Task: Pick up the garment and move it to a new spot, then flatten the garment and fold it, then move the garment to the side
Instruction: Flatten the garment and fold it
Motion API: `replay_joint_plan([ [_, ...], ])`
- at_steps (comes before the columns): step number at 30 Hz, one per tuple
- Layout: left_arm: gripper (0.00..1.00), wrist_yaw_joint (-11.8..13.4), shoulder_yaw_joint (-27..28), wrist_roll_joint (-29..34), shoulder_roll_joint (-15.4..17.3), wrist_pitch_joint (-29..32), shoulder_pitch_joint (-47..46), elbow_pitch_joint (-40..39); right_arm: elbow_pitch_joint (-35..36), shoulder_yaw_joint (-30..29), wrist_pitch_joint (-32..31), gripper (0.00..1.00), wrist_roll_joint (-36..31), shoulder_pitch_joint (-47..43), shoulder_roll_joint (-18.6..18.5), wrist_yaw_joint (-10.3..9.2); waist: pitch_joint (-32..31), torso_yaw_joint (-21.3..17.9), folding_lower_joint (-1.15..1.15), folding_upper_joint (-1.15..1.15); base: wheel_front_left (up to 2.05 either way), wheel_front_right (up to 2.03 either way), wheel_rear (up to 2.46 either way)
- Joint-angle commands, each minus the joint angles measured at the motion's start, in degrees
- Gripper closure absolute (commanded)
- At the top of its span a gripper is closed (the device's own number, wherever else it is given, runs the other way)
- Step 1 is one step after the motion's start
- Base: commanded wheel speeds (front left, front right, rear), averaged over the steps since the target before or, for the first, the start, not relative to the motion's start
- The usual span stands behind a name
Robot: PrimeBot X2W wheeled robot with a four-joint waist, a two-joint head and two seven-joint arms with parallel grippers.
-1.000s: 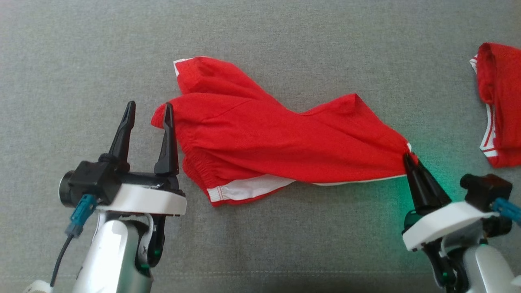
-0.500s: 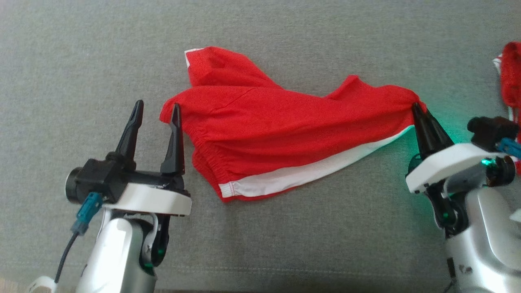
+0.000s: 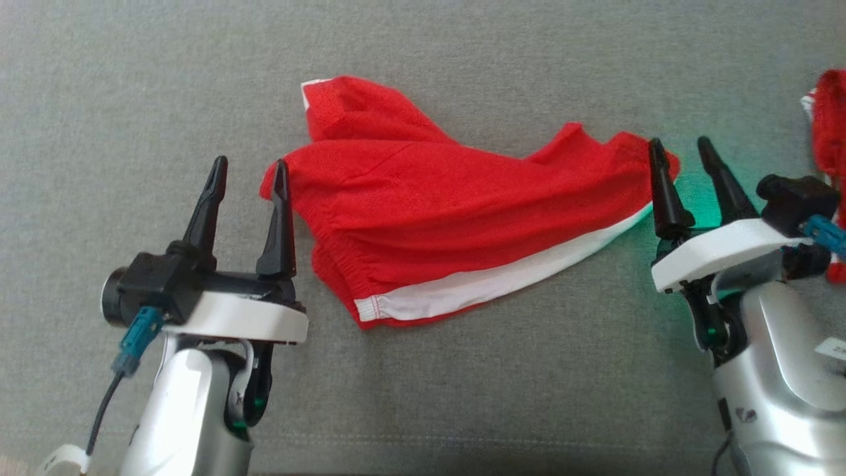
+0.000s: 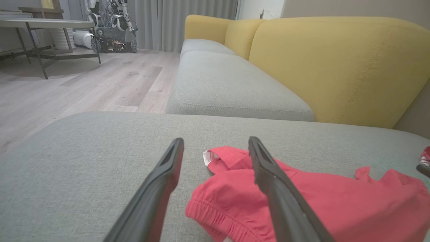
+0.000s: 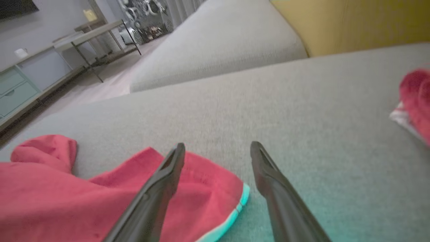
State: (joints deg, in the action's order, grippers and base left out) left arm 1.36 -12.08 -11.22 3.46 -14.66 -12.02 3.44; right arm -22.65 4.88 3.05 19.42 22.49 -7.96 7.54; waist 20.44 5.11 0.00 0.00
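– Looking down in the head view and finding a red mesh garment [image 3: 462, 218] with a white side stripe, lying rumpled across the middle of the frame on a grey fabric sofa cushion [image 3: 462, 53], elastic waistband toward the left.

– And the pincers?

– Seeing the left gripper [image 3: 251, 162] at lower left, fingers spread, gripping nothing, one finger overlapping the garment's left tip; contact hard to judge. Seeing the right gripper [image 3: 679, 140] at the right, fingers spread too, one finger over the garment's right corner, nothing pinched. Spotting a second red cloth [image 3: 829, 125] with white trim at the right edge, apart from the garment.

– Moving to the left wrist view?

– Finding the left gripper [image 4: 216, 138] at bottom centre, fingers wide apart, the garment [image 4: 336, 201] at lower right, partly behind one finger. Noting a yellow sofa backrest [image 4: 336, 60] at upper right and pale wooden floor [image 4: 84, 80] at upper left.

– And the right wrist view?

– Slightly blurred. Seeing the right gripper [image 5: 218, 144] spread, the garment [image 5: 84, 201] at lower left, its corner between the fingers but unpinched, tinged green at the hem. Catching the second red cloth [image 5: 415, 97] at the right edge.
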Motion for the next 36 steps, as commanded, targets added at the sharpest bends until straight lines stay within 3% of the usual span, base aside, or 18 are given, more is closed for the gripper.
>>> replay_joint_plan([
  [1,0.0,0.2,2.2,0.4,0.5,-0.3,-0.3,-1.7,2.6,1.3,0.9,0.0,-0.8,-1.0,-0.4,-0.05,-0.6,-0.6,0.0,0.0,0.0,0.0,0.0],
  [8,0.0,0.6,3.6,0.8,1.1,-0.3,2.0,-1.6,11.9,1.4,2.8,0.0,-5.1,-6.9,-1.8,-0.05,-3.8,-2.7,0.0,0.0,0.0,0.0,0.0],
  [17,0.0,1.3,4.3,1.0,1.9,-0.3,7.0,-1.5,21.7,0.3,-0.6,0.0,-7.5,-15.8,0.2,-0.05,-9.1,-4.6,0.0,0.0,0.0,0.0,0.0],
  [36,0.0,2.3,2.7,0.7,2.5,1.2,13.0,-2.5,27.0,-0.4,-3.9,0.0,-8.3,-22.3,2.1,-0.05,-13.4,-4.4,0.0,0.0,0.0,0.0,0.0],
])
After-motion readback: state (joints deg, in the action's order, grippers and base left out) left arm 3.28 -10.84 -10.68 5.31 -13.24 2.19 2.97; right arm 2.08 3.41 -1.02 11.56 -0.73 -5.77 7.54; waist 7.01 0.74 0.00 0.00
